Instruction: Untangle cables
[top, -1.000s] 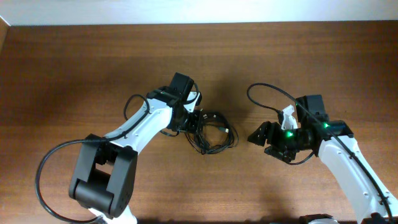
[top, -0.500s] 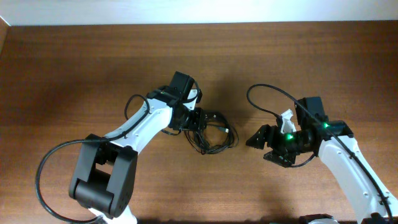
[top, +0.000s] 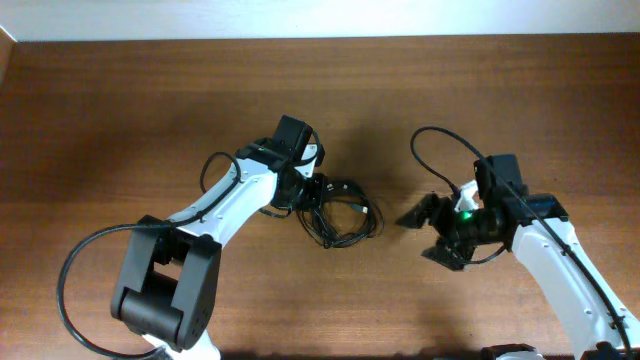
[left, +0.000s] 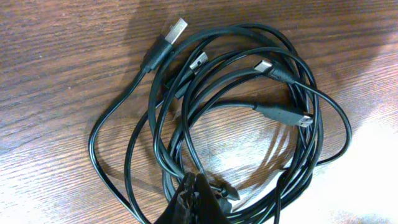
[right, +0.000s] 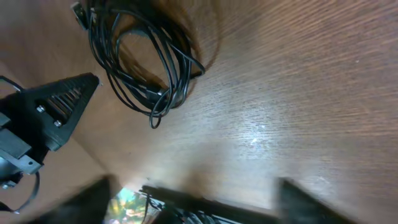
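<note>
A tangle of black cables (top: 343, 212) lies in the middle of the wooden table. My left gripper (top: 311, 192) is at its left edge, shut on one strand. In the left wrist view the fingertips (left: 196, 188) pinch a strand at the bottom of the tangle (left: 236, 118), and a USB plug (left: 176, 30) sticks out at the top. My right gripper (top: 426, 234) is open and empty, a short way right of the tangle and apart from it. In the right wrist view its fingers (right: 199, 199) are blurred and the tangle (right: 140, 56) is at the upper left.
The left arm's gripper body (right: 53, 112) shows beside the tangle in the right wrist view. The right arm's own thin black cable (top: 440, 150) loops above its wrist. Bare wooden tabletop (top: 150, 110) surrounds the tangle, with the table's far edge (top: 320, 40) at the top.
My right gripper has turned and shifted slightly right and down, staying open; its own cable loop moved right. The left gripper and the tangle have not visibly moved.
</note>
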